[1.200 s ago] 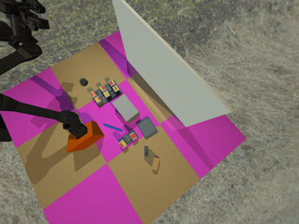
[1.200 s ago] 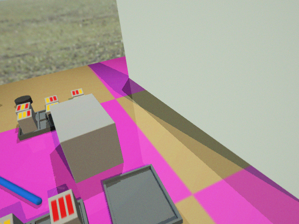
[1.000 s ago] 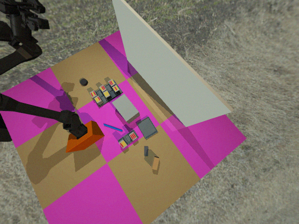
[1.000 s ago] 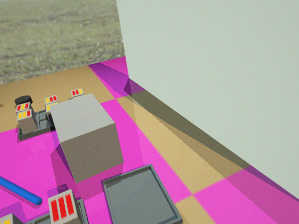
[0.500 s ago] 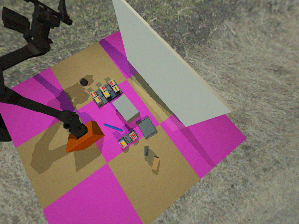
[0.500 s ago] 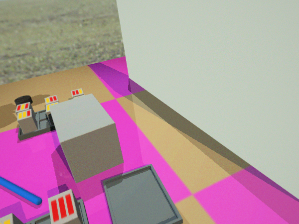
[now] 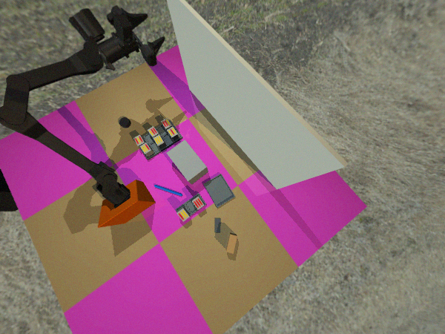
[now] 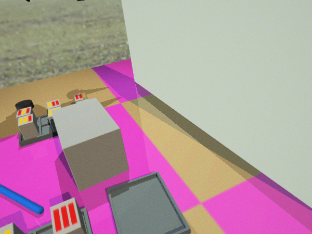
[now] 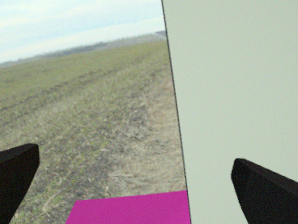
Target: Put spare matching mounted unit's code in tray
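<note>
That claw [image 7: 155,27] [image 8: 54,0] [image 9: 137,161] is up higher than the worktop [image 7: 193,289] [image 8: 169,135] [image 9: 130,207], fingers spread wide. Lower than it, striped spares [image 7: 159,139] [image 8: 25,120] stand in a rack [image 7: 150,157] [image 8: 39,141]; the grey tray [image 7: 219,190] [image 8: 148,208] lies farther from it.

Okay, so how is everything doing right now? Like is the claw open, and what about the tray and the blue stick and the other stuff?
Claw: open, nothing in it
Flat gray tray: empty
Blue stick: lying down
Six-block rack: holding striped blocks
Big white panel: standing up
</note>
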`<act>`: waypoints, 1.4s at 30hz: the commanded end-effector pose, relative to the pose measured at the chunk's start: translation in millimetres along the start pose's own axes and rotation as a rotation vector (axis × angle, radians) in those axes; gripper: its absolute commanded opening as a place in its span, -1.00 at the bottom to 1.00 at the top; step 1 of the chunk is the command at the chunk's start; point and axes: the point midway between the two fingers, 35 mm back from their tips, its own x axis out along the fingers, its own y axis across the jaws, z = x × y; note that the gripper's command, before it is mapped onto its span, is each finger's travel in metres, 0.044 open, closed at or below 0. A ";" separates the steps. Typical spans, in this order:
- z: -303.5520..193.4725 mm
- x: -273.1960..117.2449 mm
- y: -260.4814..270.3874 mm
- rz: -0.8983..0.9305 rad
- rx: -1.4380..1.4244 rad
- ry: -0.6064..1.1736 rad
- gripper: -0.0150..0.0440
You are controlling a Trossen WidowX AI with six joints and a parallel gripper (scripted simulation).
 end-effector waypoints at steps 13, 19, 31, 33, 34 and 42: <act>-31.3 20.6 -237.8 -0.420 -0.706 0.813 1.00; -28.3 -17.2 -322.3 -0.449 -0.624 1.192 1.00; -8.0 -88.3 -387.4 -0.245 -0.193 1.519 1.00; -8.0 -88.3 -387.4 -0.245 -0.193 1.519 1.00; -8.0 -88.3 -387.4 -0.245 -0.193 1.519 1.00; -8.0 -88.3 -387.4 -0.245 -0.193 1.519 1.00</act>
